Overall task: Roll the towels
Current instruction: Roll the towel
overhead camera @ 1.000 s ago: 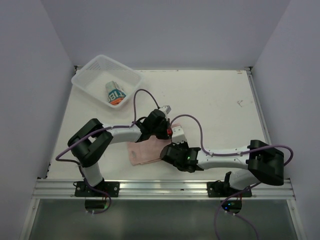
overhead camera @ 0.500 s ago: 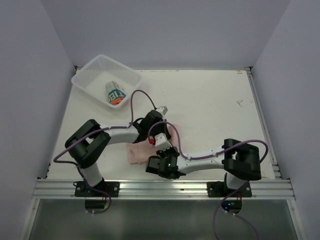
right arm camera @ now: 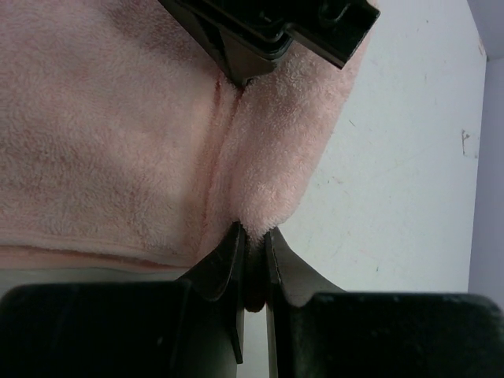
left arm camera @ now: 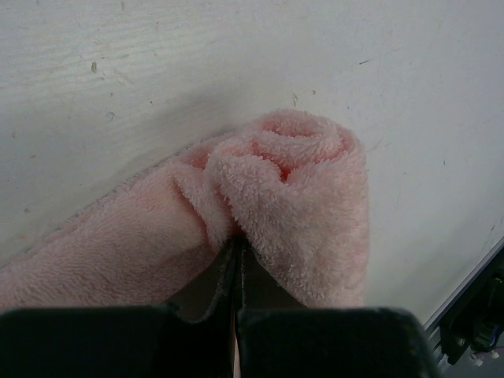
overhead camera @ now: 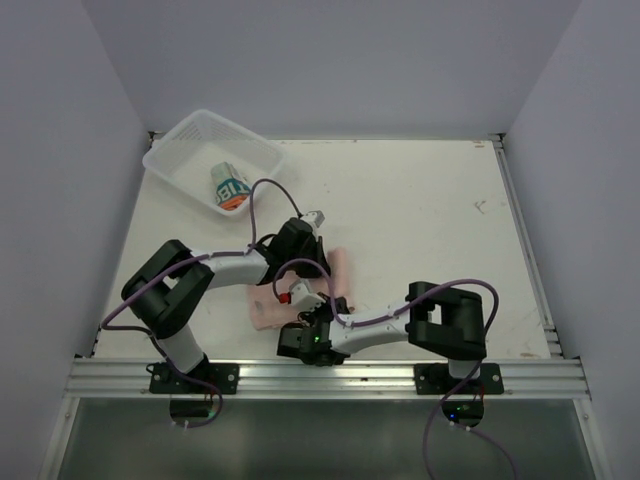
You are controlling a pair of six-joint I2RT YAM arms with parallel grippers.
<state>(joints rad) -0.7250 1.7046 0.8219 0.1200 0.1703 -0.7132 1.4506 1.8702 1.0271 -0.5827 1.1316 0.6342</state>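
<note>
Robot lab cell — white table (overhead camera: 430, 210), plain walls (overhead camera: 330, 60)

The white table (overhead camera: 430, 220) carries a mesh basket (overhead camera: 175, 165) at its far left corner, set askew to the edges. A pink towel (overhead camera: 263, 313) lies left of centre, toward the near edge, flat at its near left end and rolled at its far right end. Small dark marks (overhead camera: 480, 207) dot the right side.

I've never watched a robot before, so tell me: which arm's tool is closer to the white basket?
Left. The left tool pinches the far end of the pink towel, on the side of the white basket. The right tool grips the towel's near end, farther from the basket.
</note>
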